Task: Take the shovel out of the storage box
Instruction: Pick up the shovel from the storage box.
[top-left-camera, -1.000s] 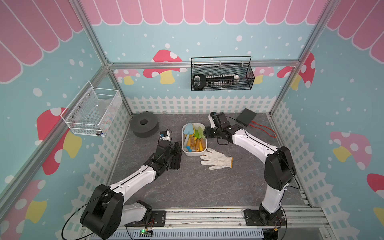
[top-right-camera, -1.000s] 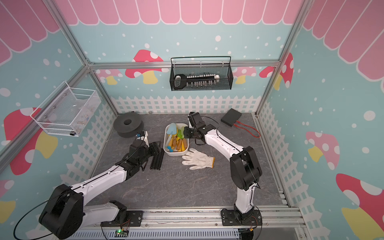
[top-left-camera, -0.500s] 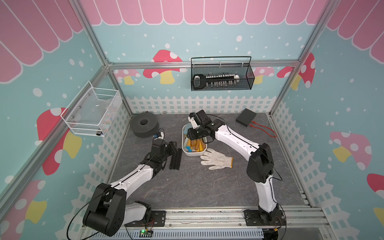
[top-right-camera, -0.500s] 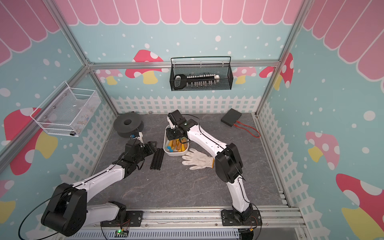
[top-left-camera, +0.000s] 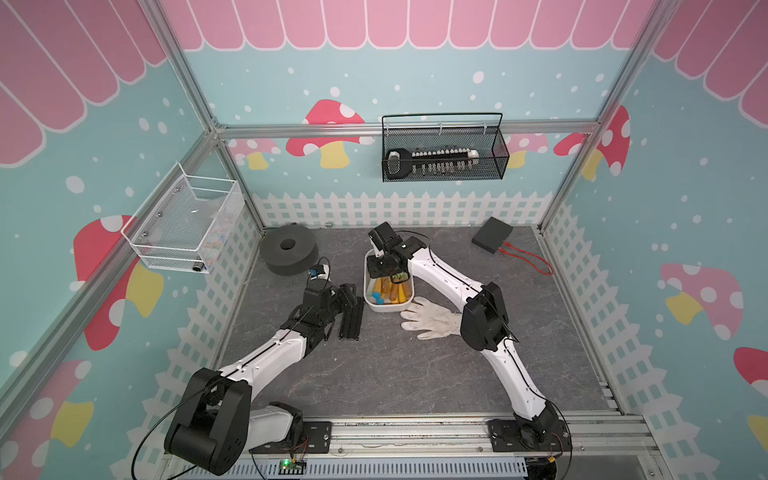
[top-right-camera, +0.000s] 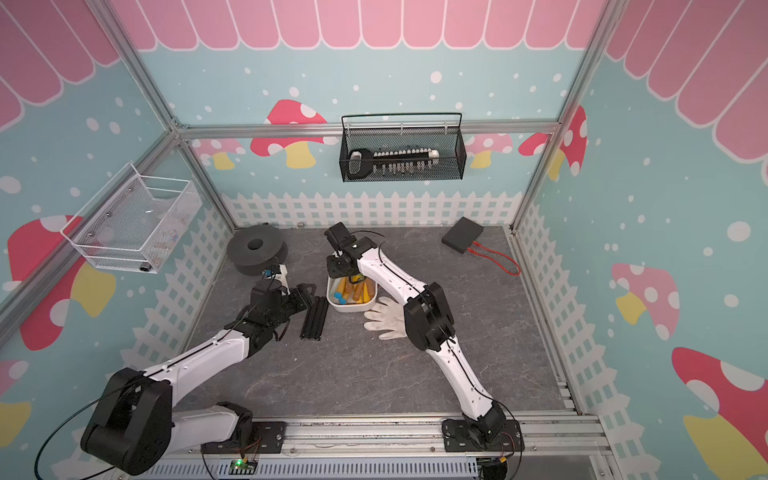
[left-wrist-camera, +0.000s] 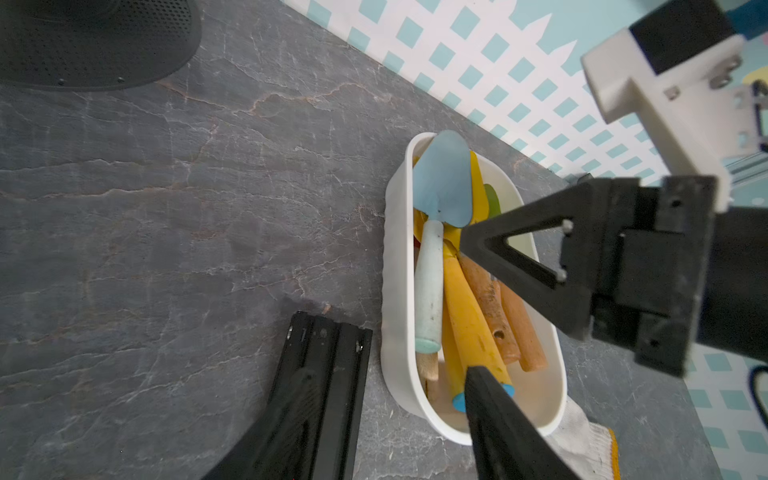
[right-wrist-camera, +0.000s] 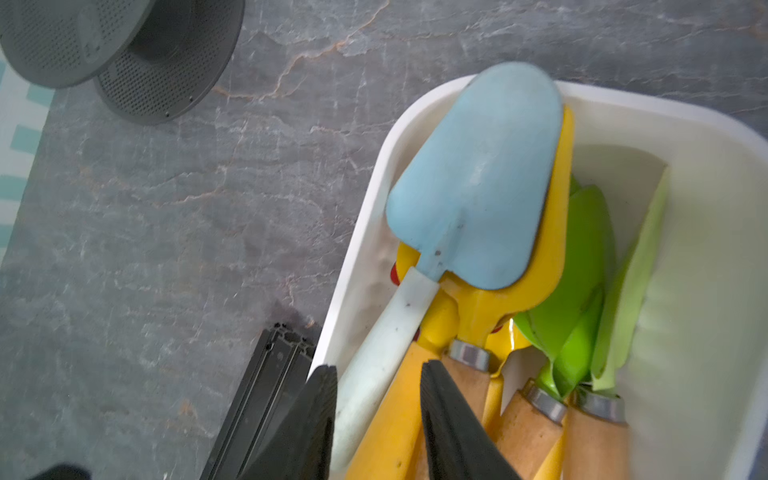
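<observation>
Now right pincer lowered, straddling shovel

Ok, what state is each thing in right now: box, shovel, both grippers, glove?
storage box: upright on the table, several tools inside.
blue shovel: lying in the box, on top of the others.
right gripper: open, jaws either side of the shovel's white handle.
left gripper: open, empty, next to the box.
glove: lying flat beside the box.
</observation>
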